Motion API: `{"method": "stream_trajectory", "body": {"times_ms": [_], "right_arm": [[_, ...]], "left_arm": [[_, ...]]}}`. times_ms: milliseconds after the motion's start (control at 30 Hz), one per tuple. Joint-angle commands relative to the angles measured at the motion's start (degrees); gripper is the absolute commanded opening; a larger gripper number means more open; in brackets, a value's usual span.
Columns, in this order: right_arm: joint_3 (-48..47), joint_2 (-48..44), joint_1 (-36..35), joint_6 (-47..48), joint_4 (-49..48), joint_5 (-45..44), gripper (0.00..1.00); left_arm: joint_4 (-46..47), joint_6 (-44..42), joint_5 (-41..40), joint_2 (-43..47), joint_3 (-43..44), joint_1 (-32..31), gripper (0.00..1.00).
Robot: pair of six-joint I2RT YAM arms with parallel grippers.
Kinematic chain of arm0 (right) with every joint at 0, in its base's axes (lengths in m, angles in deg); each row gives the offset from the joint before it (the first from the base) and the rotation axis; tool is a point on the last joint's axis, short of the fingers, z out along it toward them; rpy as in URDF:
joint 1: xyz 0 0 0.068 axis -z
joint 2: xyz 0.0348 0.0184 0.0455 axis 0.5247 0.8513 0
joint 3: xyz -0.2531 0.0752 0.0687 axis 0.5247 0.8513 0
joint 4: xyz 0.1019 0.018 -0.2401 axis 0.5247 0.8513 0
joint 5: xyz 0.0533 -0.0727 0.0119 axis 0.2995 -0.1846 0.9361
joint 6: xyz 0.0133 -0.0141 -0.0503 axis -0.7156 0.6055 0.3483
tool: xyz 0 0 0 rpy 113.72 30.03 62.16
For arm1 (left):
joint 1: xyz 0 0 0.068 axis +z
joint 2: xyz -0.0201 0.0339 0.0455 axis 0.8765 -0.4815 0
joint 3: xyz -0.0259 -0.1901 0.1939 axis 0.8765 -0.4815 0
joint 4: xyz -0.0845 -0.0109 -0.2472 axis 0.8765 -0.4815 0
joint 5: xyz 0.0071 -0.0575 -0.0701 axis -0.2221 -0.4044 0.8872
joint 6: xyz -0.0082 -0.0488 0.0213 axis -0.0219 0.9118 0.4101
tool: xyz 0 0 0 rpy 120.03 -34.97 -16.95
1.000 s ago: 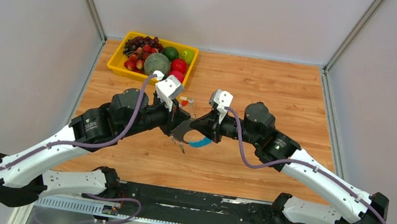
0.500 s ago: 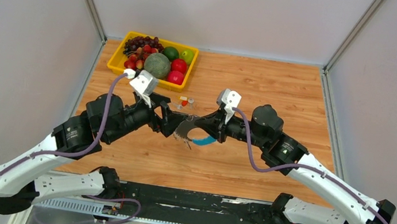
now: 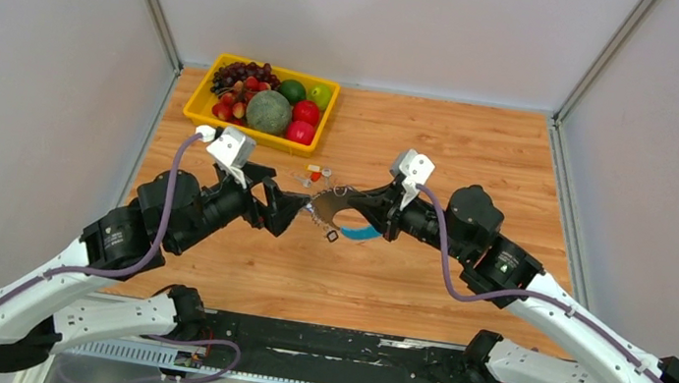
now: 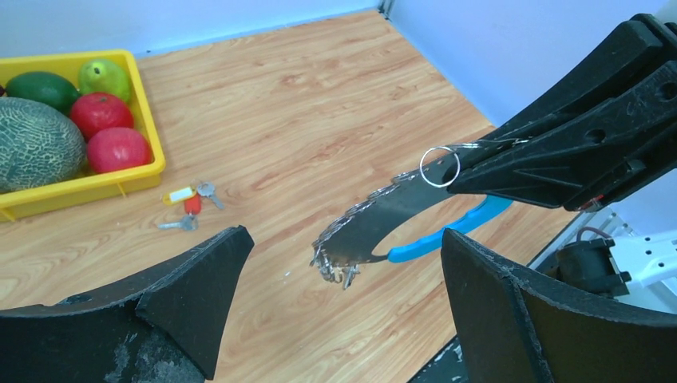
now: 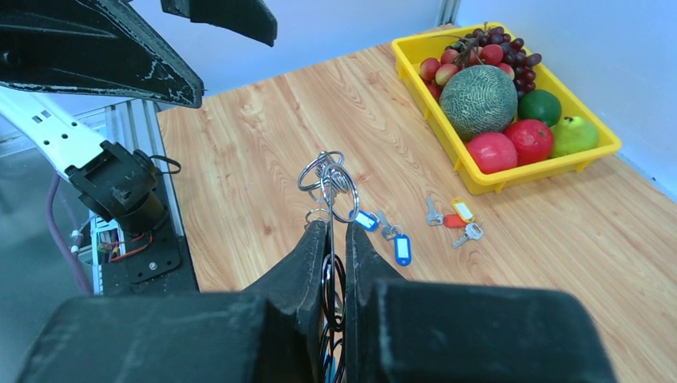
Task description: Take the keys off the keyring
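Two grippers: both sit above the wooden table (image 3: 478,160), facing each other near its middle.
Left gripper (image 4: 343,233): jaws spread wide with nothing between them; its fingers stand just short of the free end of the keyring (image 4: 383,214).
Right gripper (image 5: 334,231): jaws pressed together on the keyring, which passes edge-on between the fingers.
Keyring position: held clear of the table, reaching from the right gripper toward the left one. The blue arc (image 4: 451,231) is on the near side and the silvery fringed part on the far side, with a clump of metal pieces hanging at the free end.
Wire rings (image 5: 329,179): several small loops stand at the right gripper's tips.
Loose keys (image 5: 451,219): a small cluster with yellow and red tags lies on the table near the tray. Two blue-tagged keys (image 5: 385,233) lie closer to the right gripper.
Yellow tray (image 3: 191,113): far left corner, holding a melon (image 3: 269,111), grapes (image 3: 244,72) and other fruit.
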Motion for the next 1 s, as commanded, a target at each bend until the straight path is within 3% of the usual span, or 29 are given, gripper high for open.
{"method": "stream_trajectory", "body": {"times_ms": [0,500,967], "right_arm": [[-0.91,-2.43,0.1,-0.92,-0.63,-3.83,0.0],[-1.55,-7.44,0.1,-1.6,1.47,-11.88,0.0],[-2.57,-12.89,0.08,-5.34,1.77,-24.49,0.0]], "left_arm": [[-0.33,0.92,-1.95,1.55,-0.68,0.16,1.0],[-2.87,3.29,-4.66,5.5,-7.27,0.16,1.0],[1.94,7.06,-0.9,9.17,-18.83,0.12,1.0]]}}
